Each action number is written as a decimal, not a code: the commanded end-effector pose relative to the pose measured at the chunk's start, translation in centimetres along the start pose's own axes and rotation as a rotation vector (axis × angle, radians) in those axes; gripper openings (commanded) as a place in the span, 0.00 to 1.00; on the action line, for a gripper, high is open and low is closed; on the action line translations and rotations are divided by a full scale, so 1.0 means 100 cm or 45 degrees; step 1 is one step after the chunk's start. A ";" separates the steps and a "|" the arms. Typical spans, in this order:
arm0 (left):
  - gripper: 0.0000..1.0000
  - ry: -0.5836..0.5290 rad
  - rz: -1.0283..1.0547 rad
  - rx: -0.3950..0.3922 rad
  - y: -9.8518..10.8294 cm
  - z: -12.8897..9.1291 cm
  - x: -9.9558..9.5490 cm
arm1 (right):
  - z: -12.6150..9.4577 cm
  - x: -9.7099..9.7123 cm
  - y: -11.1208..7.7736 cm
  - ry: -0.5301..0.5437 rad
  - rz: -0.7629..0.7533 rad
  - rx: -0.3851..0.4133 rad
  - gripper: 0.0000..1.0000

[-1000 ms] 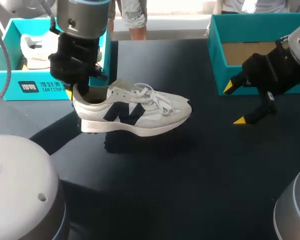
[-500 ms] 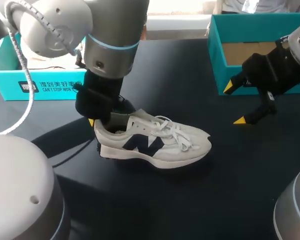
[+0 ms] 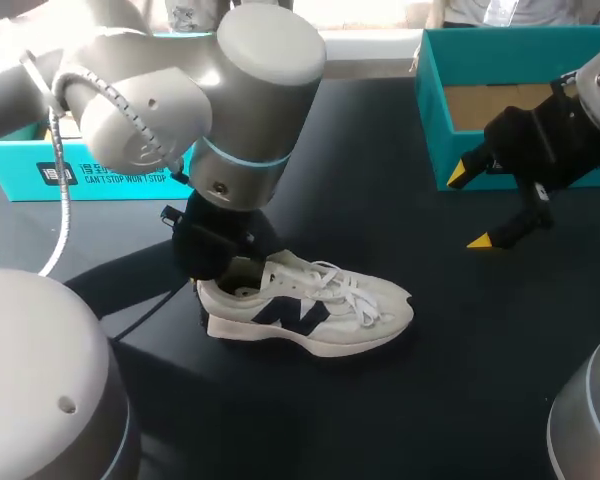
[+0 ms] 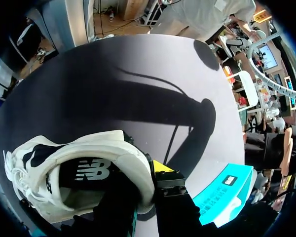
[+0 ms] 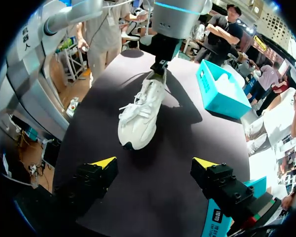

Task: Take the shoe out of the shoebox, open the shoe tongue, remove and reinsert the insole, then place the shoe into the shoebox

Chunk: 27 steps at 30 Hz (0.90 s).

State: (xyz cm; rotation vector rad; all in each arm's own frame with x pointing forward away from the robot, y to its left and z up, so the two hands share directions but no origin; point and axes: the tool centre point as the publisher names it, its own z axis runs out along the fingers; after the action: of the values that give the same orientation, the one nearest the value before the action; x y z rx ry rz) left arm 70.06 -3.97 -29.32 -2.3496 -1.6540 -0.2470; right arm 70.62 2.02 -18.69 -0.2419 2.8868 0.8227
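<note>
One shoe (image 3: 310,310) on table (image 3: 400,410), two teal shoeboxes (image 3: 20,168) (image 3: 432,100)

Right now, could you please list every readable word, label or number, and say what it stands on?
On the left shoebox: white print, partly behind my left arm, too small to quote.
On the shoe: dark side logo, no words.
On the insole: white logo, no words.
No numbers seen.

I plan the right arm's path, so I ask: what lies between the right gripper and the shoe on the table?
Nothing: only bare black table lies between the right gripper and the shoe, as the right wrist view shows.
</note>
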 end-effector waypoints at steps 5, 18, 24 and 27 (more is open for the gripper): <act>0.00 -0.003 0.002 0.013 0.007 0.002 -0.001 | 0.001 -0.001 0.000 0.003 0.000 0.002 1.00; 0.00 0.018 -0.022 -0.027 0.011 0.008 -0.005 | 0.001 -0.001 0.000 0.003 0.000 0.002 1.00; 0.00 0.038 -0.024 -0.062 0.023 0.030 -0.005 | 0.001 -0.001 0.000 0.003 0.000 0.002 1.00; 0.00 0.054 -0.033 -0.086 0.029 0.044 -0.006 | 0.001 -0.001 0.000 0.003 0.000 0.002 1.00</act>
State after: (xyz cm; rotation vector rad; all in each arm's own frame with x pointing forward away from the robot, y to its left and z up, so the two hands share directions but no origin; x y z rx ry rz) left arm 72.32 -3.95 -32.34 -2.3549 -1.6794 -0.3571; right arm 70.62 2.02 -18.69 -0.2421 2.8868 0.8227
